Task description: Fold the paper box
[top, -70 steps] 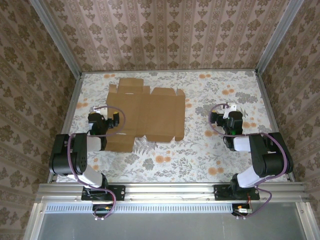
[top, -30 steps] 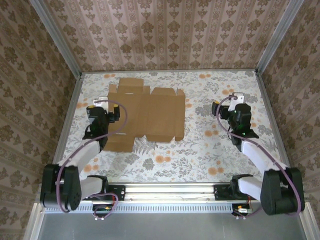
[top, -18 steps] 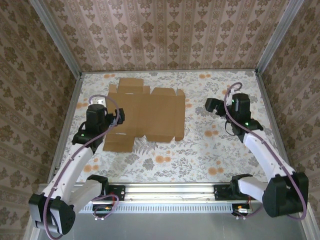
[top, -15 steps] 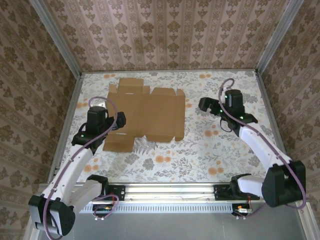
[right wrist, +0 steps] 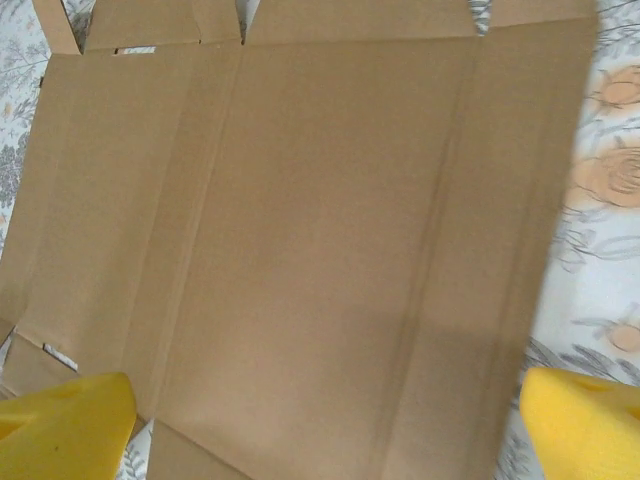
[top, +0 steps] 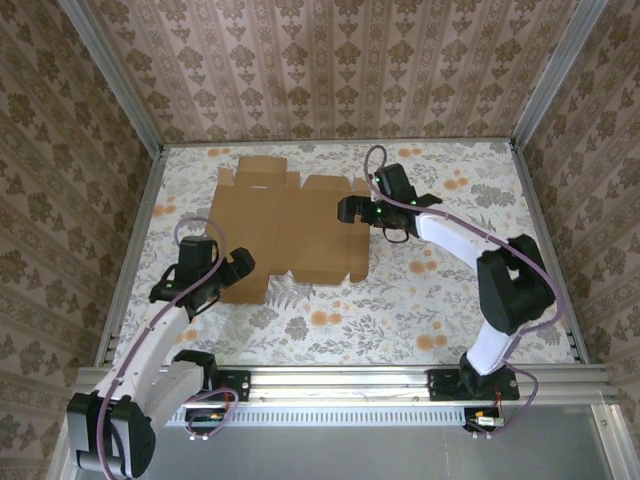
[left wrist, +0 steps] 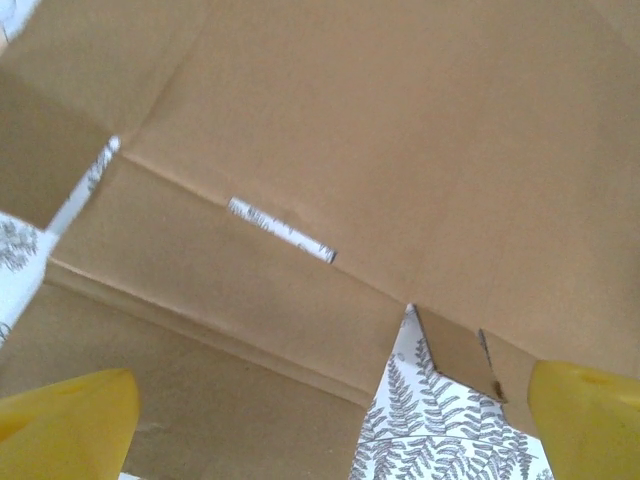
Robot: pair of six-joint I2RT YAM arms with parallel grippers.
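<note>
- Found the paper box (top: 290, 230) lying flat and unfolded on the desk (top: 420, 300), left of the middle, with its flaps and tabs spread out at the far and near edges.
- Noted plain brown, unprinted cardboard, with crease lines running across its panels in the right wrist view (right wrist: 300, 240).
- Saw a pale floral print covering the desk, with orange blossoms and grey fern leaves.
- Saw tan damask wallpaper (top: 340, 70) enclosing the desk on three sides, with silver metal posts (top: 110, 75) in the corners.
- Noted an aluminium rail (top: 340, 380) along the near edge, carrying both arm bases.
- Located the left gripper (top: 238, 265) at the near left corner of the paper box, released, its yellow fingers (left wrist: 65, 425) spread wide at the bottom of the left wrist view.
- Spotted a narrow slot (left wrist: 280, 229) cut in the cardboard between those fingers, and a patch of fern print showing through a notch near it.
- Located the right gripper (top: 350, 210) above the right edge of the paper box, also released, with its yellow fingers (right wrist: 585, 420) set wide apart and nothing between them.
- Could not tell whether either gripper touched the cardboard.
</note>
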